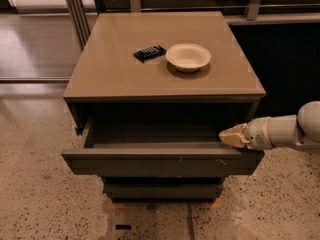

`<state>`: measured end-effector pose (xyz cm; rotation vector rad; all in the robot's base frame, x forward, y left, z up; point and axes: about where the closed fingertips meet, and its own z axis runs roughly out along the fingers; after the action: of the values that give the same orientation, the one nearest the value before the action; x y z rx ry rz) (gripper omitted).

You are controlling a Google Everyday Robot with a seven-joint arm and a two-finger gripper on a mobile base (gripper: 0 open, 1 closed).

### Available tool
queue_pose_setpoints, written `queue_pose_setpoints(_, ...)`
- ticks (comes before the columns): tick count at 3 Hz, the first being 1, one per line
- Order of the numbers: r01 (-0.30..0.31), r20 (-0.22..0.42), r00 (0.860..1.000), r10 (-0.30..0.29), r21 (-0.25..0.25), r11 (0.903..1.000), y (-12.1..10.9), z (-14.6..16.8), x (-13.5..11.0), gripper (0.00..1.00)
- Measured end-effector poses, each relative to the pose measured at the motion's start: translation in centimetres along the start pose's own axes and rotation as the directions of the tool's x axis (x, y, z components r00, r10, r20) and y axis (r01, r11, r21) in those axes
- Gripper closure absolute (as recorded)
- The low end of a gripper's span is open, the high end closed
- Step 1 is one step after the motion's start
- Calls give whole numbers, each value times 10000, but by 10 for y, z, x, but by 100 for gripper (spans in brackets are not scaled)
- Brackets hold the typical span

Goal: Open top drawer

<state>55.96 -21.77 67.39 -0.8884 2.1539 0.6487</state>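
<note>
The top drawer point(160, 162) of a tan-topped cabinet stands pulled out toward me, its dark grey front low in the camera view and its shallow grey interior point(155, 134) showing. Pale scratch marks sit right of centre on the front. My gripper point(231, 136) comes in from the right on a white arm point(285, 132). Its pale tip rests at the drawer's right end, just behind the top edge of the front.
A cream bowl point(188, 57) and a small black object point(149, 52) lie on the cabinet top point(110, 69). Two narrower dark drawer fronts point(162, 190) sit below. Speckled floor surrounds the cabinet; metal posts point(77, 14) stand behind on the left.
</note>
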Motion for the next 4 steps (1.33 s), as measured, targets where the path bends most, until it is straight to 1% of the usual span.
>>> queue_pose_setpoints(1, 0, 0, 10000, 0, -1, 10000, 0, 0, 0, 100)
queue_pose_setpoints(2, -20, -38, 10000, 19, -269, 9996, 9, 8, 5, 100)
queue_pose_setpoints(3, -185, 53, 9998, 189, -560, 9983, 20, 13, 13, 100)
queue_pose_setpoints(4, -533, 240, 9982, 551, -675, 9963, 39, 7, 35, 100)
